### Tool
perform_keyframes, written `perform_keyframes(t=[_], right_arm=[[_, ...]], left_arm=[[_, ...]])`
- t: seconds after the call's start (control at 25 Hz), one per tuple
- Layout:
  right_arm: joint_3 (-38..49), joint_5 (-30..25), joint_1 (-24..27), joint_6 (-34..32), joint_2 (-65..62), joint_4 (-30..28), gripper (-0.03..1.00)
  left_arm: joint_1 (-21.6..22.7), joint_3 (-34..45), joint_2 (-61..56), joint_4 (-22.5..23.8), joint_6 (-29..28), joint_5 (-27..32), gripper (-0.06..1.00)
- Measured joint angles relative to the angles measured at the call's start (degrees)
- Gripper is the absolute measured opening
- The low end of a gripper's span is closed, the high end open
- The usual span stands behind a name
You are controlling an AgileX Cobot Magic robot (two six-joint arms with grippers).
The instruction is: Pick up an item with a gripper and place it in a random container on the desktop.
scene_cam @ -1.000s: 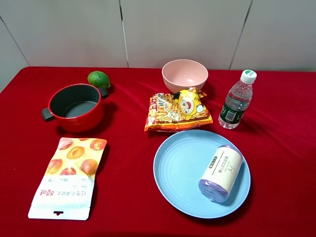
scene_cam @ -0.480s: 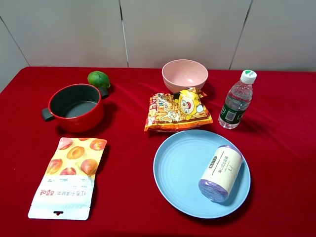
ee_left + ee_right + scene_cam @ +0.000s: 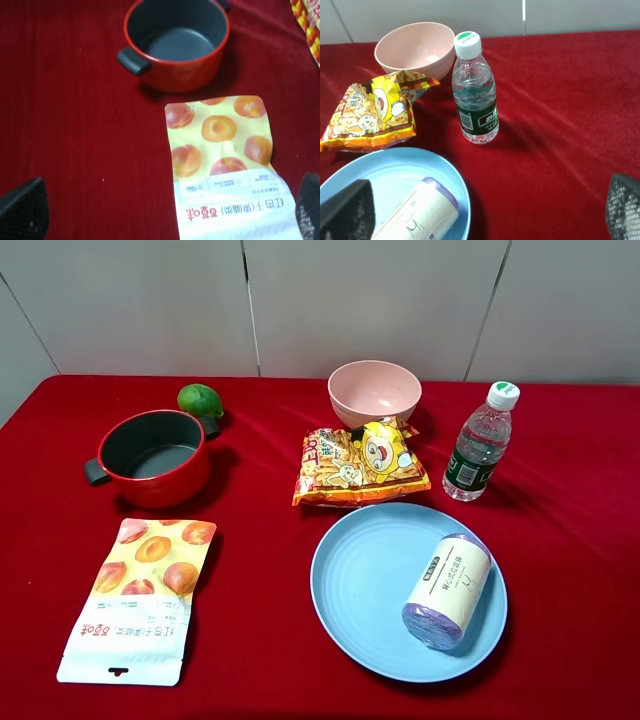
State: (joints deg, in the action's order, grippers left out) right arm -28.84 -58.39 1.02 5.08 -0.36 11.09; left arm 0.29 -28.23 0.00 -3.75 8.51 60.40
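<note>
The item, a roll of pale purple bags in a cream label [image 3: 448, 590], lies on its side in the right half of the container, a large light blue plate [image 3: 365, 580]. The right wrist view shows the roll [image 3: 417, 217] and the plate [image 3: 395, 167] well ahead of and below my right gripper [image 3: 485, 212]. That gripper is open, its fingertips [image 3: 345, 210] wide apart and empty. My left gripper [image 3: 165, 212] is open too, held high, short of the peach-printed pouch [image 3: 225, 160], with nothing held. Neither arm appears in the exterior high view.
A red pot [image 3: 152, 456] with a green fruit [image 3: 200, 400] behind it stands at the left. The peach pouch [image 3: 140, 595] lies at the front left. A chip bag [image 3: 358, 462], pink bowl [image 3: 374, 392] and water bottle [image 3: 482, 443] stand behind the plate.
</note>
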Motion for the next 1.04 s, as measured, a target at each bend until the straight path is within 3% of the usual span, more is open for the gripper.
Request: perform_keyframes(t=[1.04], right_arm=[[0.0,0.0,0.0,0.0,0.0,0.0,0.69]], left_arm=[[0.0,0.0,-0.3,0.4,0.2,0.0,0.99]])
